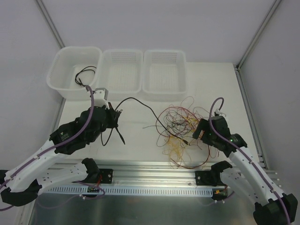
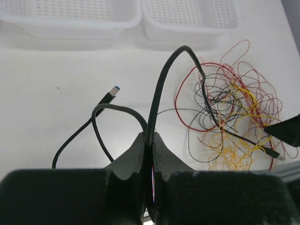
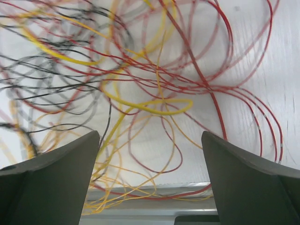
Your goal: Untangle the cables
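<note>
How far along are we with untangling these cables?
Early on. Done: one black cable lies in the left bin. In hand: the left gripper is shut on a thicker black USB cable, whose far end runs into the tangle of red, yellow and black wires. The right gripper hangs open over it. Left: that whole tangle is one knotted pile.

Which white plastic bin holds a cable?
The leftmost, smooth-walled white plastic bin: a thin black cable lies coiled inside. Both perforated baskets hold none.
</note>
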{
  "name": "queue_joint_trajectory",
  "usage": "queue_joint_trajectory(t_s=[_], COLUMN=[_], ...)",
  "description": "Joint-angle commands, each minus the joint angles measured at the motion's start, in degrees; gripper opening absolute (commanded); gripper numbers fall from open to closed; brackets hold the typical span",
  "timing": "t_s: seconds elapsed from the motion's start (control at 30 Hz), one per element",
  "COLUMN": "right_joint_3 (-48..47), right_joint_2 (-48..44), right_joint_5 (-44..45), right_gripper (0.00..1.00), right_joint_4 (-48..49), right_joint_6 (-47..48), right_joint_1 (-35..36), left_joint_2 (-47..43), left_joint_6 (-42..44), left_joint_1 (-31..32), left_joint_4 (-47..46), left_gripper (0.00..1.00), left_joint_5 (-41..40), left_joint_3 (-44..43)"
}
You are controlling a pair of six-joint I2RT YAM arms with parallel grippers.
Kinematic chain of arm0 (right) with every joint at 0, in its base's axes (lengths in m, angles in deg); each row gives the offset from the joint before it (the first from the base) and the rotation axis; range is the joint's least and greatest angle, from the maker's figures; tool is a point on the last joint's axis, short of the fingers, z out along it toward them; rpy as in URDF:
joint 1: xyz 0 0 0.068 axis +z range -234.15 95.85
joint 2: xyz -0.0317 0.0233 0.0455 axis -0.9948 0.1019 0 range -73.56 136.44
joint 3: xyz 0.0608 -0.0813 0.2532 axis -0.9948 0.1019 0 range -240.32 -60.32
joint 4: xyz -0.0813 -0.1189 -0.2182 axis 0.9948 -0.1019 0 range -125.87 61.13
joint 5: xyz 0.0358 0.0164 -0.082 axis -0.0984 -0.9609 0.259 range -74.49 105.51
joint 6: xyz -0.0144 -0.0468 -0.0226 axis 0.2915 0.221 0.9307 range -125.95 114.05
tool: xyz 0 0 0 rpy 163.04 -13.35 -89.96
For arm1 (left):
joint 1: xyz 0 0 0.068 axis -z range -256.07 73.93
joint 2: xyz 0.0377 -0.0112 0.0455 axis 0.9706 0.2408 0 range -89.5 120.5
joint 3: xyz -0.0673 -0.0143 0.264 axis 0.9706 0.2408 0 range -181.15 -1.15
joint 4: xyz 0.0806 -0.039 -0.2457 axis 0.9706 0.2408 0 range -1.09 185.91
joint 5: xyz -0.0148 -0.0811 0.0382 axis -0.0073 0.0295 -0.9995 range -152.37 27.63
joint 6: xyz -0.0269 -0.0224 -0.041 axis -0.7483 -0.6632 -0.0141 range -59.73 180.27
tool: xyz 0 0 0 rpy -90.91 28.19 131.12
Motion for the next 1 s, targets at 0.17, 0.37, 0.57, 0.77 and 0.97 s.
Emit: queue_joint_trajectory(t_s=[0.17,0.37,0.57,0.77,0.97], right_joint_3=[-14.8,-18.1,-20.9,-23.5,-25.7], right_joint_2=[-3.6,2.4,12.9,22.6,33.1], right_joint_5=[-12.0,-12.4,-6.0,-1.7,-0.8], right_gripper=[0.94,0.89,0.87,0.84,0.82], right_joint_4=[-2.6,1.9,7.4,10.6,13.2], right_joint_6=[12.2,9.1,4.3,-0.4,-3.7], right_joint_1=[2.9,9.1,13.5,15.5,16.9], left_joint_2=[9.4,12.6,11.6,10.4,9.4], left_joint_6=[0.3,-0.3,-1.5,-1.7,-1.7], left_joint_1=[-0.4,-0.4,-0.4,-0.4,-0.4], left_joint_4=[0.1,0.0,0.0,0.1,0.1], left_gripper=[0.00,0.00,0.00,0.00,0.00], left_joint_5=[1.3,4.1,4.5,4.5,4.1], left_joint_3=[-1.8,-2.4,-1.1,0.0,0.7])
